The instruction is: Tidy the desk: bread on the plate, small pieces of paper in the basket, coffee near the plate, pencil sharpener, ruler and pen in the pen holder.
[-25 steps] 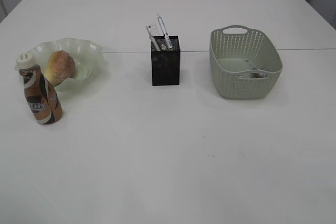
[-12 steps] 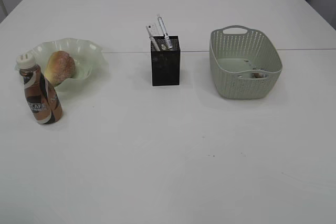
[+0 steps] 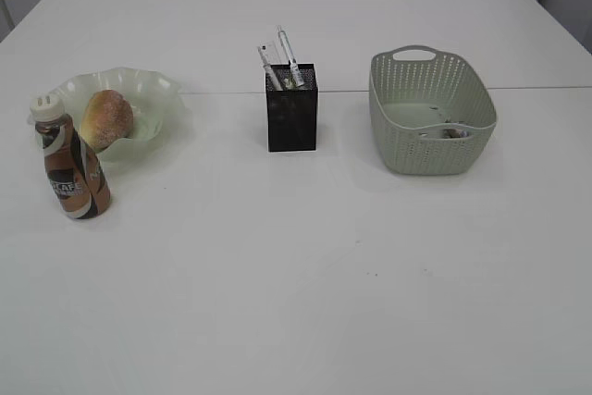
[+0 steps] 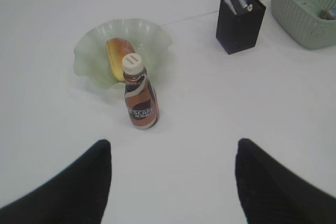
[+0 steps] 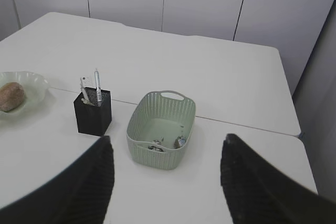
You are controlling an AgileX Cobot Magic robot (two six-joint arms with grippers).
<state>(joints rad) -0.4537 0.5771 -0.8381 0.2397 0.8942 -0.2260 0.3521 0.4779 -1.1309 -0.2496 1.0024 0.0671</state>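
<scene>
Pale green ruffled glass cradles the bread (image 3: 105, 118) on the plate (image 3: 157, 90) in the exterior view, the coffee (image 3: 72, 166) standing just beside it; the black dotted pen holder (image 3: 291, 119) sits mid-desk with pens upright inside, and the perforated plastic basket (image 3: 430, 123) lies to its right, on the plain white desk (image 3: 305, 275). From the left wrist, the left gripper (image 4: 173, 182) hangs with jaws wide apart and empty above the bottle, whose slick label likely calls for a grip at the waist; the brittle-looking dish is best lifted, if at all, by its rim. From the right wrist, the right gripper (image 5: 167, 179) is likewise spread and empty, high up and well short of the basket, where the small pieces of paper (image 5: 167, 144), light and crushable, rest on the floor.
</scene>
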